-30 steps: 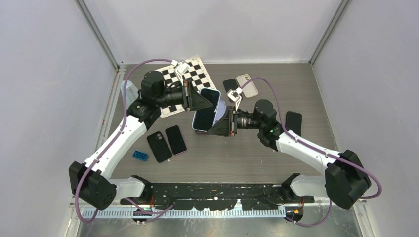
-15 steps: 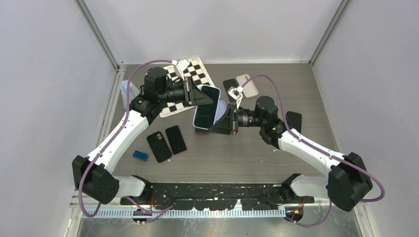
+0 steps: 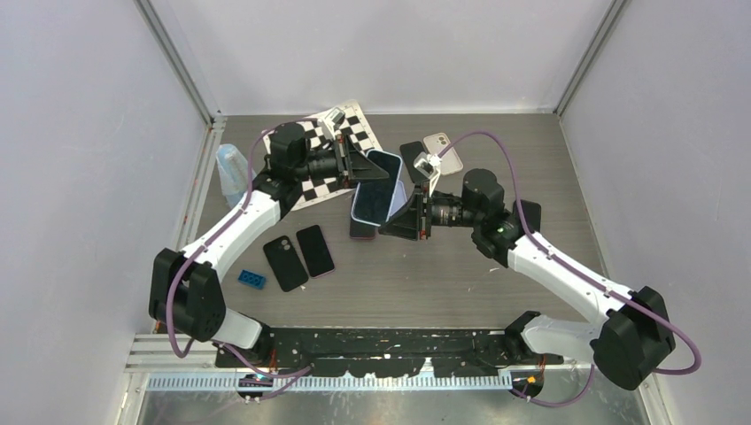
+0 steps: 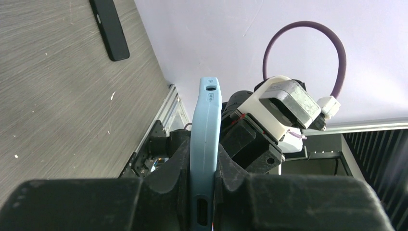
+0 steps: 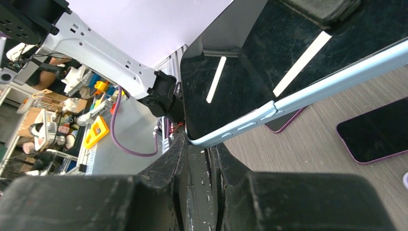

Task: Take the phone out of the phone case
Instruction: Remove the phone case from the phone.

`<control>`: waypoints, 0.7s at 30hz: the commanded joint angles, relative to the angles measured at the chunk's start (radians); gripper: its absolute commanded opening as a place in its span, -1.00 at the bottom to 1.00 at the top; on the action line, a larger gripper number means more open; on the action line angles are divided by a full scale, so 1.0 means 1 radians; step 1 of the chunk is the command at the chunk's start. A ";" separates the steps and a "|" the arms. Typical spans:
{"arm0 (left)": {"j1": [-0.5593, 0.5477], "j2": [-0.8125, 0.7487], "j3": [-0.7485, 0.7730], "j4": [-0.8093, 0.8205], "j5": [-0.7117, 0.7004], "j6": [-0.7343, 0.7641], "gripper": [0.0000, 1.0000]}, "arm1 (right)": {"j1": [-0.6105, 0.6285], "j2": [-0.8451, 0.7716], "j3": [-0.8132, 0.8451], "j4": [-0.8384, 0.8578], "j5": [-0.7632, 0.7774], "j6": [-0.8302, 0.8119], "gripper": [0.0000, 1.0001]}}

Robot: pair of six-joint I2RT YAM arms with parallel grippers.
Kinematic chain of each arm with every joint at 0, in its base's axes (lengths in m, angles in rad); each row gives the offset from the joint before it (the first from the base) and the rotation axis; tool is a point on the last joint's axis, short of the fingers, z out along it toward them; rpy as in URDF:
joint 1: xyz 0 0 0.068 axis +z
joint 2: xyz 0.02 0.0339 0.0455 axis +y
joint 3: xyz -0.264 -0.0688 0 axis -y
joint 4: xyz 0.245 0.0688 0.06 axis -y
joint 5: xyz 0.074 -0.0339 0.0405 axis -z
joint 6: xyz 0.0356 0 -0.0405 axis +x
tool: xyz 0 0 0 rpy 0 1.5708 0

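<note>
While the left hand (image 4: 204, 162) is clamped narrowly on one end of the light-blue phone case (image 4: 206, 120) and the right hand (image 5: 198, 161) pinches its other end, holding it above the table (image 3: 425, 274), the phone (image 5: 231, 86) appears seated inside, so pulling it out is not yet done.

phone (image 5: 231, 72): cut by top edge | phone case (image 4: 206, 120): lower end hidden in left pincer (image 4: 204, 159)
</note>
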 commanded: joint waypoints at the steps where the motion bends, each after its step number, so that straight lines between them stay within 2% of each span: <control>1: -0.035 -0.023 0.023 0.082 -0.021 -0.220 -1.00 | 0.023 0.009 0.015 -0.006 0.152 -0.127 -0.99; 9: -0.018 -0.007 -0.009 0.070 -0.050 -0.245 -1.00 | 0.023 -0.057 -0.036 0.016 0.360 -0.142 -0.99; 13: -0.004 -0.010 -0.017 0.078 -0.062 -0.238 -1.00 | 0.023 -0.052 -0.025 -0.012 0.351 -0.138 -0.99; 15: 0.015 -0.018 -0.013 0.067 -0.062 -0.209 -1.00 | 0.023 -0.046 -0.022 -0.023 0.311 -0.117 -0.82; 17: 0.042 -0.026 -0.005 0.039 -0.057 -0.157 -1.00 | 0.023 -0.045 -0.022 -0.037 0.272 -0.097 -0.38; 18: 0.054 -0.032 0.001 0.024 -0.054 -0.120 -1.00 | 0.023 -0.050 -0.022 -0.050 0.247 -0.085 -0.26; 19: 0.065 -0.038 0.009 0.002 -0.048 -0.075 -1.00 | 0.023 -0.054 -0.027 -0.052 0.234 -0.077 -0.04; 21: 0.078 -0.046 0.037 -0.077 -0.040 0.034 -1.00 | 0.023 -0.067 -0.040 -0.046 0.194 -0.054 0.15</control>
